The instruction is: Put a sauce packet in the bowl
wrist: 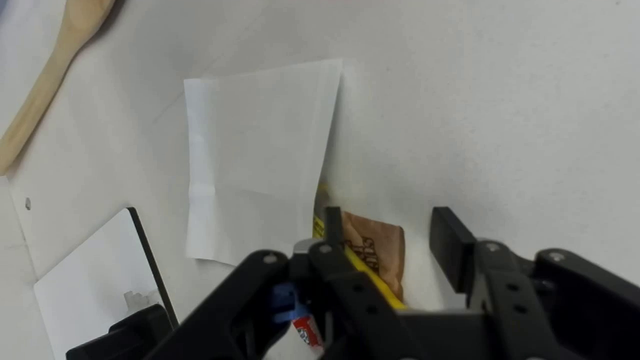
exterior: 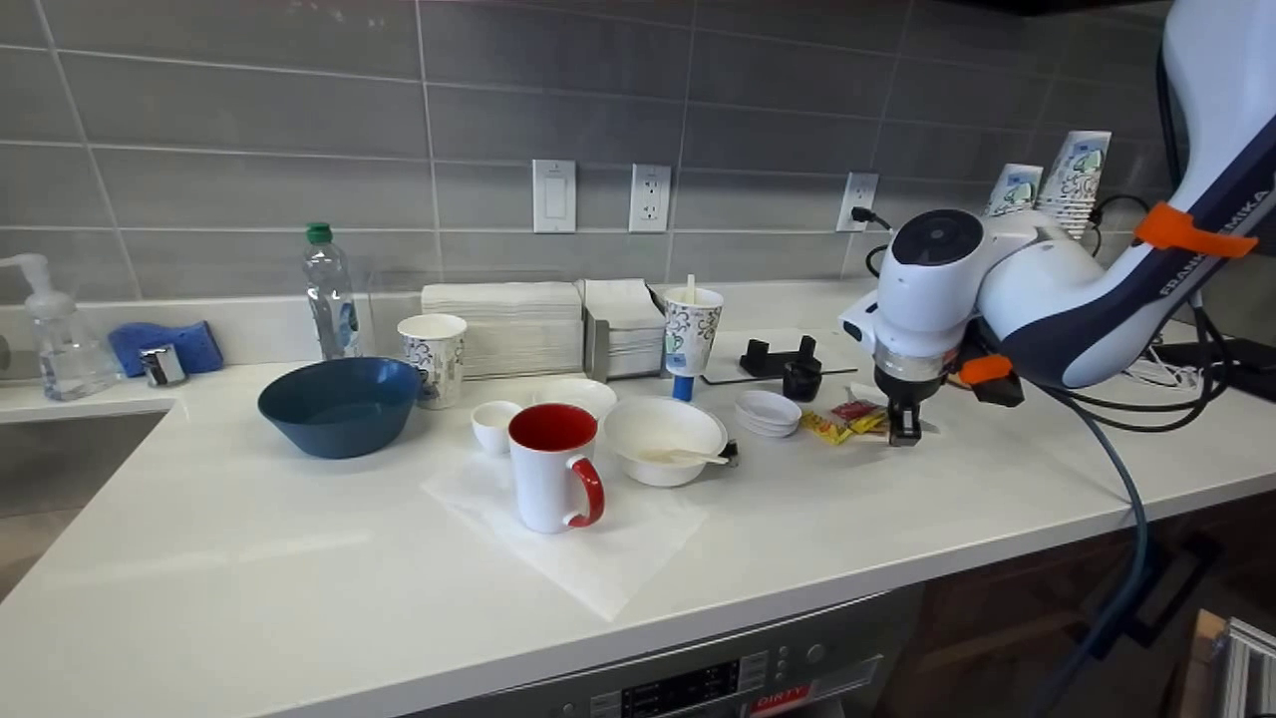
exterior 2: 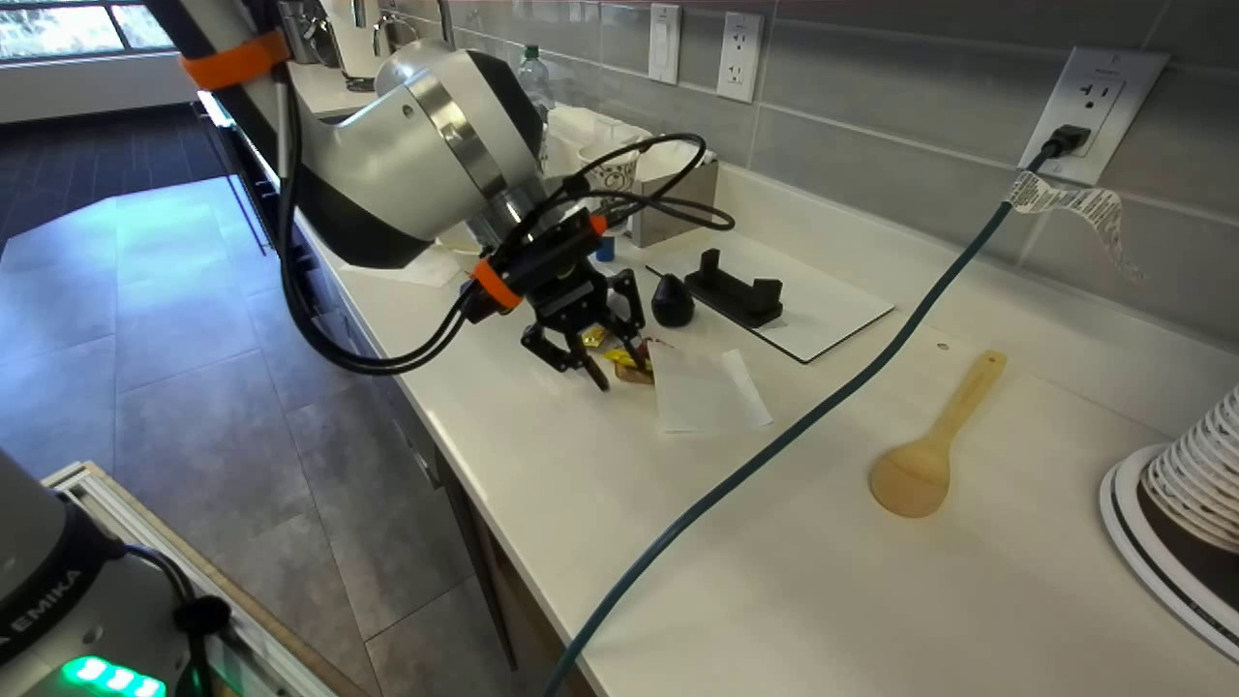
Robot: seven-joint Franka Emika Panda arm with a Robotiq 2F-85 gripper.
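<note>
The white bowl (exterior: pixel 646 471) sits mid-counter with a light spoon in it; it is out of the wrist view. A pile of sauce packets (exterior: pixel 842 424), yellow, red and brown, lies on the counter right of it. My gripper (exterior: pixel 904 431) points down at the pile's right end. In the wrist view the gripper (wrist: pixel 389 227) is open. A brown packet (wrist: pixel 382 245) and a yellow edge show between its fingers. The left finger covers part of the packets; the right finger stands apart from them. A red packet (wrist: pixel 307 330) shows behind the left finger. The pile (exterior 2: pixel 629 366) also shows in an exterior view.
A white paper packet (exterior 2: pixel 707 392) lies against the pile. A black stand (exterior 2: pixel 733 290) and stacked white dishes (exterior: pixel 768 414) are nearby. A red-white mug (exterior: pixel 543 484) stands beside the bowl. A teal cable (exterior 2: pixel 803 426) crosses the counter near a wooden spoon (exterior 2: pixel 915 474).
</note>
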